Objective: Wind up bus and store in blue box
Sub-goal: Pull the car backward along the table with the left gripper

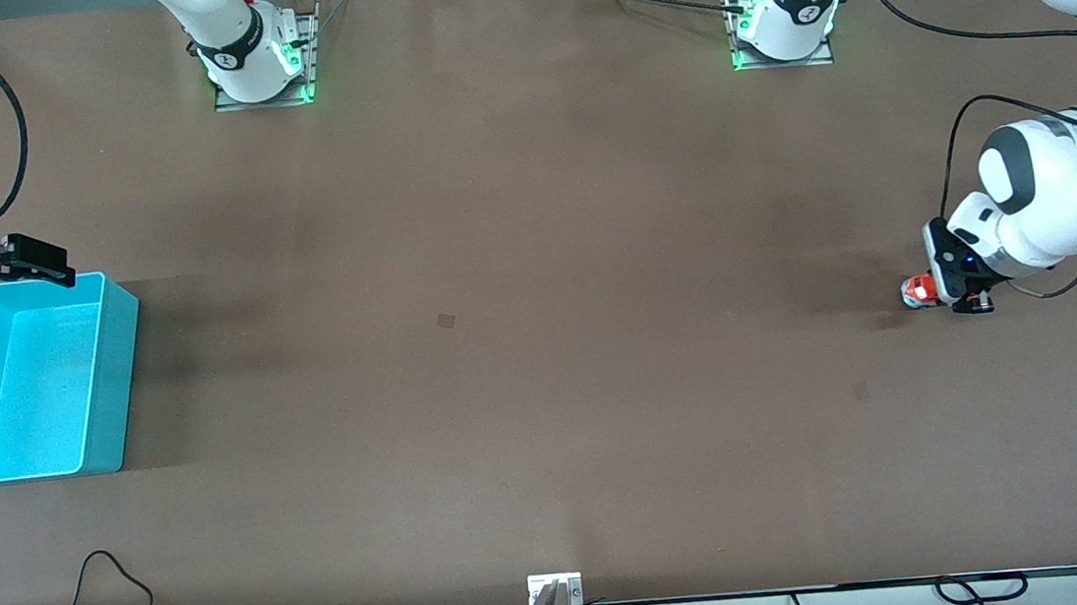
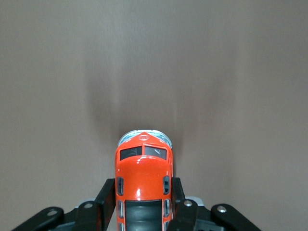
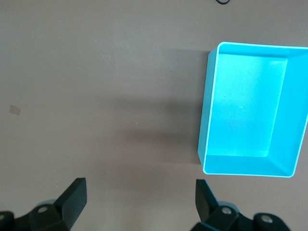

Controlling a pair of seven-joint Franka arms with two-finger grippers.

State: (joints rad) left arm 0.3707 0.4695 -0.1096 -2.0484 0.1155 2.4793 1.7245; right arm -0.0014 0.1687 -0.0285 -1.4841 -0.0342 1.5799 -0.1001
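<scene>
Small, light, hard plastic bus, probably slick on its glossy roof, so best pinched across the flat sides as now: clamped between the fingers of the left tool, nose poking out ahead of them, low at the surface near the edge at the left arm's end. Blue box empty at the edge at the right arm's end, well apart from the bus. Right tool waiting wide open, holding nothing, over that box's corner.

The left gripper sits low at the table, fingers clamped. The right gripper waits aloft, jaws spread wide.
</scene>
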